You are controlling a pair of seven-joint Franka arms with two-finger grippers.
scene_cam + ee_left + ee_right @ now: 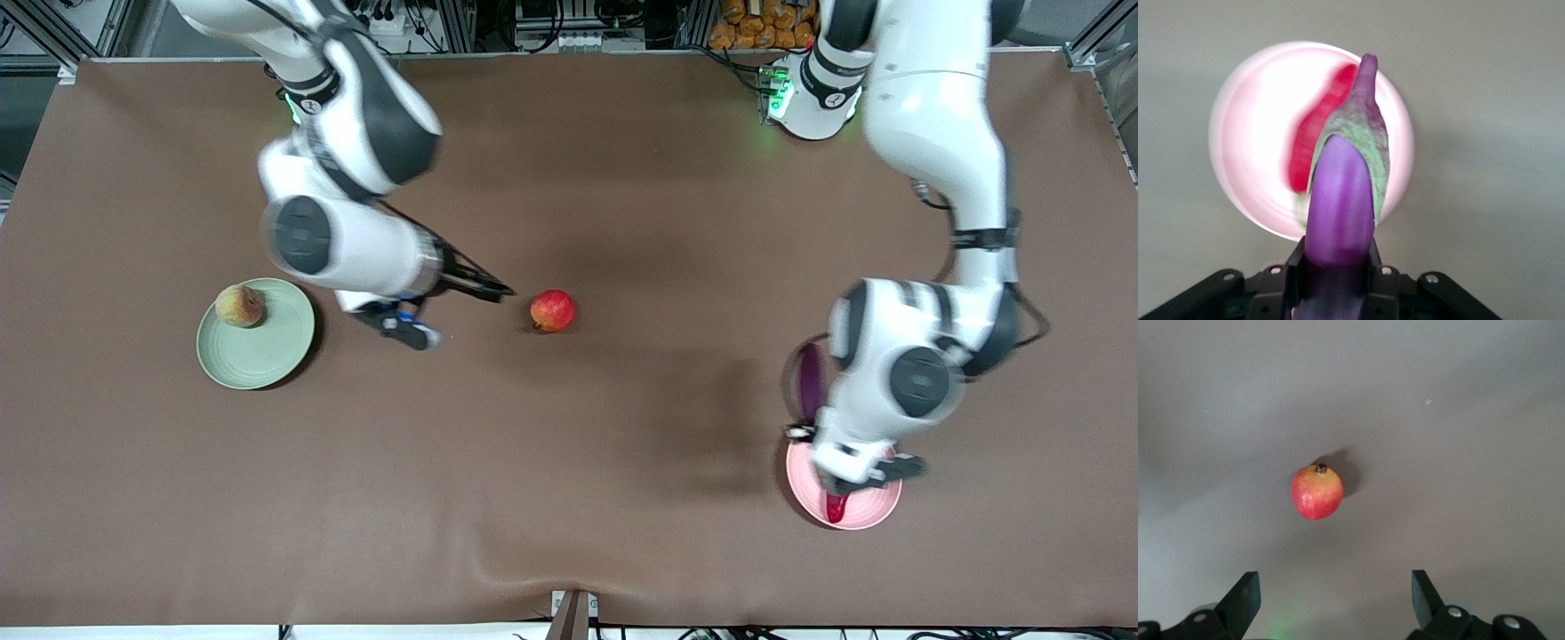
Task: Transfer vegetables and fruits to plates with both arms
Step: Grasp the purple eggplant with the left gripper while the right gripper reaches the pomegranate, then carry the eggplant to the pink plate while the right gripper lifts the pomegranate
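Left gripper (1338, 293): clamped on the lower body of the eggplant (1341, 207), held in the air over the pink plate (1251, 133) at the left arm's end of the table; the stem end points down toward the plate.
Pink plate: already carries the red chili pepper (1315, 143), lying across its middle.
Right gripper (1336, 600): fingers spread wide with nothing between them, hanging over bare table just short of the red fruit (552, 310) at mid-table.
Green plate (267, 356): sits toward the right arm's end of the table, with the peach (239, 305) resting on its rim side farther from the front camera.
Step in hand: by the look of it, the left arm is delivering the eggplant to the pink plate while the right arm lines up on the red fruit.
Next move, left: calls for lowering the eggplant beside the chili, not onto it, then letting go; the long body may overhang the rim.
Next move, right: calls for descending with the fingers straddling the round fruit, closing gently, since it could roll.
Progress: two items plated, one in the air, one untouched.
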